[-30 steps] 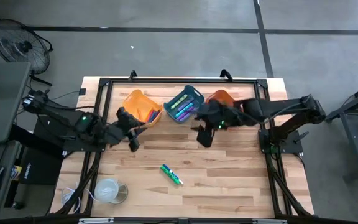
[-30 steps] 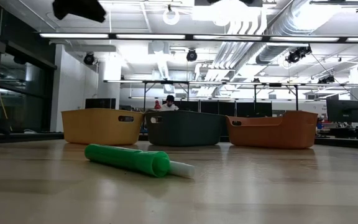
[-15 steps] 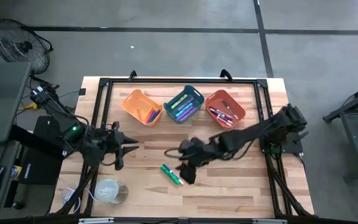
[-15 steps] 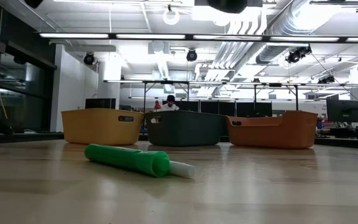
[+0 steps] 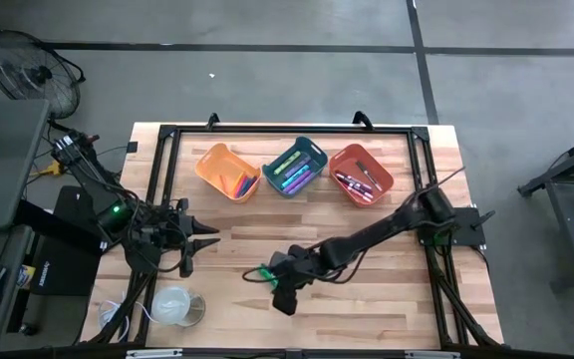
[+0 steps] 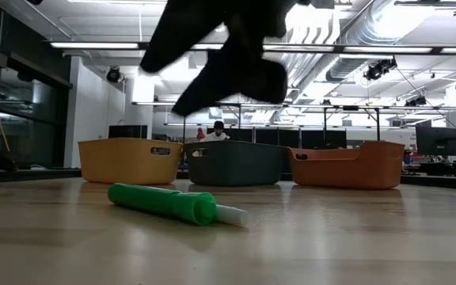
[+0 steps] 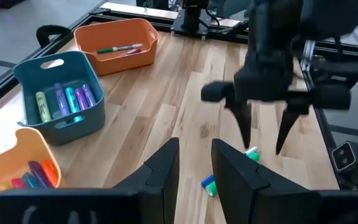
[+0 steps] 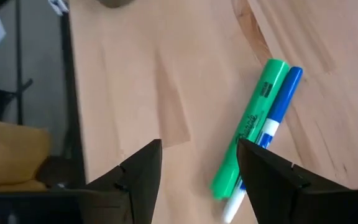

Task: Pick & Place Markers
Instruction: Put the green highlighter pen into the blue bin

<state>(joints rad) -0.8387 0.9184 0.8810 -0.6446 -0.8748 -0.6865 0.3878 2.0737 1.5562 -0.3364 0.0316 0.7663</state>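
Two markers lie side by side on the bare wood: a green one (image 8: 252, 126) (image 6: 158, 202) and a blue-and-white one (image 8: 279, 102), seen together in the right wrist view as the pair (image 5: 264, 273). My right gripper (image 8: 197, 180) (image 5: 281, 293) hovers open just above them, fingers pointing down, touching neither. My left gripper (image 5: 193, 247) (image 7: 194, 169) is open over the table's left part, well apart from the markers. Other markers lie in the three bins.
Three bins stand along the far edge: yellow-orange (image 5: 210, 160), blue (image 5: 313, 152) and red-orange (image 5: 343, 156). A white round cup-like thing (image 5: 172, 304) sits near the near-left corner. Black frame rails (image 5: 287, 131) border the table. A person (image 6: 217, 131) shows far behind the bins.
My right gripper has swung from beside the bins toward the near edge and to the left, coming down over the green and blue markers. My left gripper has drawn back from the yellow-orange bin toward the near-left. The markers have not moved.
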